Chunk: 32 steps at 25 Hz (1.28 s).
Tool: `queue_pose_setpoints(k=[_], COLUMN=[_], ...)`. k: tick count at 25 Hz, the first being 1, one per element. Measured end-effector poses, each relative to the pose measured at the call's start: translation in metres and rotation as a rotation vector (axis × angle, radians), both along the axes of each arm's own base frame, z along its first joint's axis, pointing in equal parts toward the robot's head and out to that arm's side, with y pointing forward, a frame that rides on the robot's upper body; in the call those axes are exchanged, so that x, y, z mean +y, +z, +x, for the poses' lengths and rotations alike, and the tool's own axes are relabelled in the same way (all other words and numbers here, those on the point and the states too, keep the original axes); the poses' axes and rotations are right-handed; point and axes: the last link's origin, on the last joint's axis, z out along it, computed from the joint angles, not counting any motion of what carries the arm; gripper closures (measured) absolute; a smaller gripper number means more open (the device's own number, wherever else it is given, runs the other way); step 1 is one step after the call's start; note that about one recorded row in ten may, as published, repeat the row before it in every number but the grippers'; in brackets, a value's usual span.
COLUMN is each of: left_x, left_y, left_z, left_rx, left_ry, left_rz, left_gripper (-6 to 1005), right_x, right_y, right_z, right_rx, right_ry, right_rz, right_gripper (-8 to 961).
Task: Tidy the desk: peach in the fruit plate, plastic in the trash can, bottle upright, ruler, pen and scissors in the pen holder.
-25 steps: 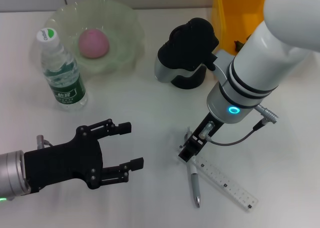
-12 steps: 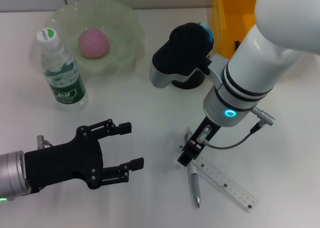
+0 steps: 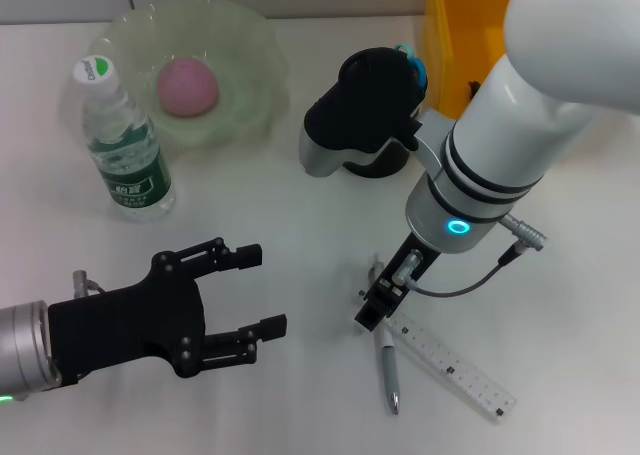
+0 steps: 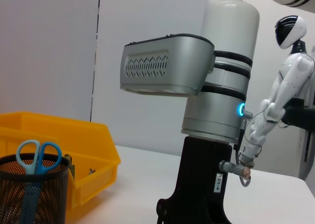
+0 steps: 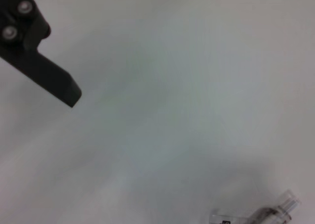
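The silver pen [image 3: 389,371] and the clear ruler [image 3: 455,367] lie side by side on the white desk. My right gripper [image 3: 372,308] points down at their upper ends; its black body also shows in the left wrist view [image 4: 197,194]. The blue-handled scissors [image 3: 411,63] stand in the black mesh pen holder [image 3: 388,161], also seen in the left wrist view [image 4: 32,194]. The pink peach [image 3: 187,85] lies in the green fruit plate [image 3: 245,50]. The bottle [image 3: 125,140] stands upright. My left gripper [image 3: 265,290] is open and empty at the front left. Some plastic shows.
A yellow bin [image 3: 455,35] stands at the back right behind the pen holder; it also shows in the left wrist view [image 4: 88,155]. The right wrist view shows bare desk, the ruler's end [image 5: 256,214] and a black finger tip [image 5: 44,71].
My right arm has shifted a little to the left, uncovering the scissors' handle in the pen holder. The left arm, pen and ruler have not moved.
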Motion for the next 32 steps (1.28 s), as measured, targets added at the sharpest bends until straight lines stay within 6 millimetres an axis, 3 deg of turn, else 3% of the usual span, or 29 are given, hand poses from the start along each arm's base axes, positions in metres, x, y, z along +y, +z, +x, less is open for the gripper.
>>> queue_pose_setpoints(k=[11,16,25,29,31,32], left_x=[0.001,0.001,0.001,0.001,0.0,0.001], left_y=[0.0,0.0,0.0,0.001,0.001,0.001], left_z=[0.0,0.0,0.0,0.0,0.0,0.0], left_rx=[0.002,0.002,0.002,-0.001,-0.002,-0.002], left_ry=[0.001,0.0,0.001,-0.001,-0.003,-0.003], left_rz=[0.002,0.003,0.004,0.004,0.004,0.004], left_gripper=[210,210,210,210,210,210], right_x=[0.003,0.002,-0.001,0.001,0.01,0.01], right_y=[-0.003,-0.004,-0.001,0.01,0.029,0.029], right_z=[0.004,0.003,-0.002,-0.011,-0.02,-0.02], right_rx=[-0.024,-0.021,-0.012,0.02,0.043,0.043], right_ry=[-0.004,-0.004,-0.005,-0.005,0.013,0.013], right_rz=[-0.003,-0.008,-0.018,0.0,0.055,0.055], right_gripper=[398,575,575,576,576,576])
